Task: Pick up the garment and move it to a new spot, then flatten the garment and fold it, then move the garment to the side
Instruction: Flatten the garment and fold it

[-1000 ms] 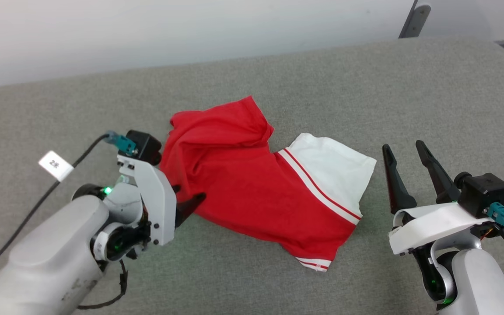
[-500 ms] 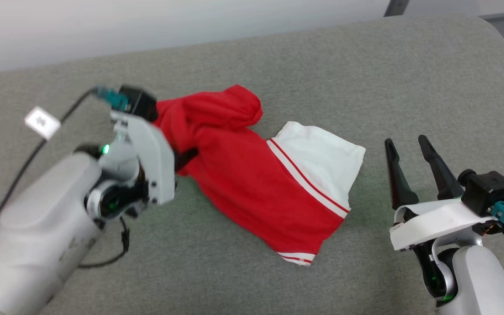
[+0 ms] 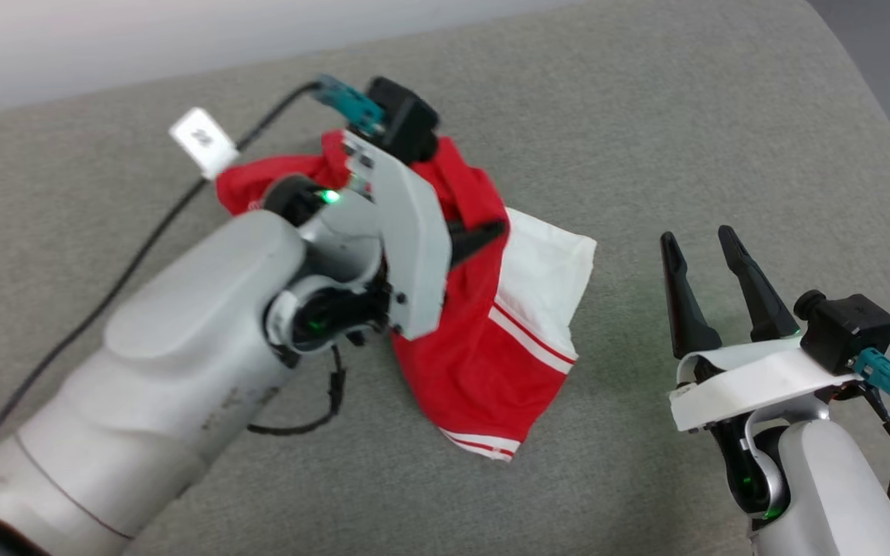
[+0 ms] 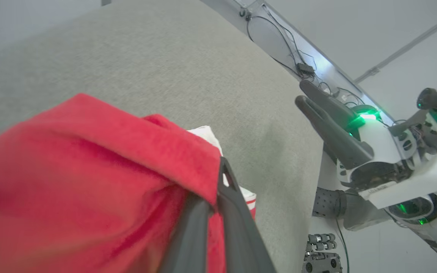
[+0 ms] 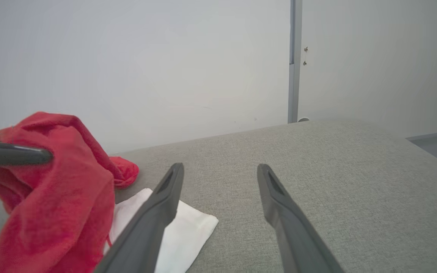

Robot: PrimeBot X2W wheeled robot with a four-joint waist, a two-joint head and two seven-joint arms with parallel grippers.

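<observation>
**Half up, half down**

My left pincer [image 3: 484, 234] is clamped shut on a red fold of the garment [image 3: 484, 355], which hangs bunched from it, raised at that end. The lower part rests on the grey fabric surface [image 3: 684, 116], with the white sleeve [image 3: 549, 262] spread flat beside the red cloth and striped trim [image 3: 484, 444] at the near edge. My right pincer [image 3: 697, 238] sits near the sleeve, apart from it, its two prongs parted and holding nothing.
</observation>
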